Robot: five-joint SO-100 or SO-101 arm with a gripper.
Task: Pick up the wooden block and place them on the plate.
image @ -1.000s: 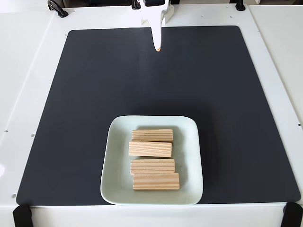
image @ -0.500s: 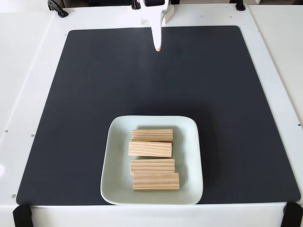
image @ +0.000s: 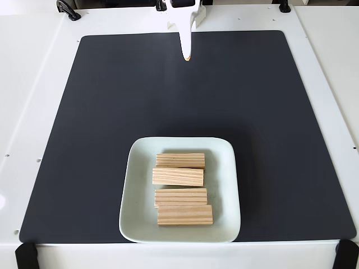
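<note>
Your gripper [image: 187,56], pressed together and empty, has not moved at the far edge, so with four blocks [image: 180,161] on the plate [image: 137,185] you seem finished.

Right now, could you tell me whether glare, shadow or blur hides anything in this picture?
In the fixed view the light is even and soft; the black mat shows no glare, the four wooden blocks on the plate are sharp, grain visible, with faint shadows.
</note>
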